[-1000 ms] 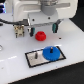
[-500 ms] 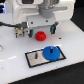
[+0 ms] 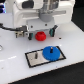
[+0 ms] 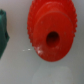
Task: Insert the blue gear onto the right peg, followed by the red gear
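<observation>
now gripper above red gear, blue gear on plate

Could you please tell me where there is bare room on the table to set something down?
The white table is bare at the exterior view's left of the grey plate, and in front of it. It is crowded behind the plate, where the red gear sits under the gripper. The blue gear covers the plate's right end.

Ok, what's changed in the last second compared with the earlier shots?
Just the arm. The arm has come down lower over the red gear. The gear sits on the table as before. The blue gear remains on the grey plate.
</observation>
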